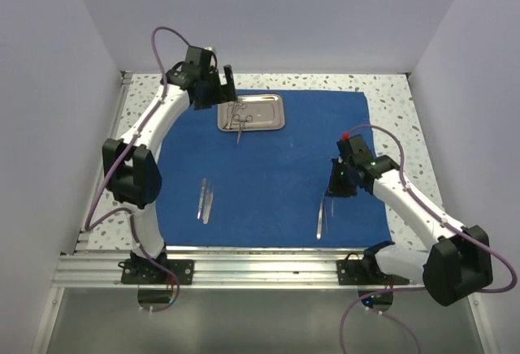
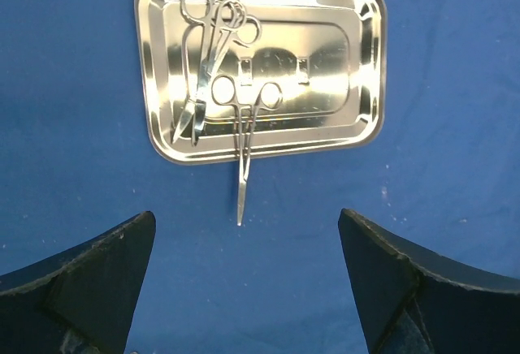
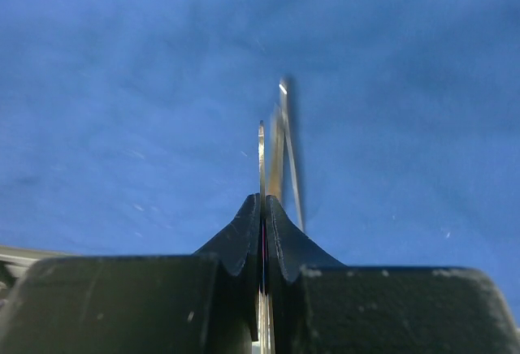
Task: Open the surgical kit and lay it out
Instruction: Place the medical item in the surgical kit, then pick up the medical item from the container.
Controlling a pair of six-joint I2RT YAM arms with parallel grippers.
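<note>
The royal-blue cloth (image 1: 268,167) lies spread flat on the table. The steel tray (image 1: 272,114) sits on its far edge and holds ring-handled scissors and forceps (image 1: 240,118). One of them pokes over the tray's near rim. My left gripper (image 1: 225,88) is open and empty beside the tray's far-left corner. In the left wrist view the tray (image 2: 325,62), the forceps (image 2: 207,53) and the overhanging scissors (image 2: 242,151) lie beyond the open gripper (image 2: 248,277). My right gripper (image 1: 332,192) is shut on slim steel tweezers (image 1: 322,218), also seen in its wrist view (image 3: 276,143) low over the cloth (image 3: 122,110).
Two more slim steel tweezers (image 1: 204,200) lie side by side on the cloth's near left. Speckled tabletop (image 1: 398,110) shows around the cloth. White walls enclose the left, back and right. A metal rail (image 1: 260,266) runs along the near edge.
</note>
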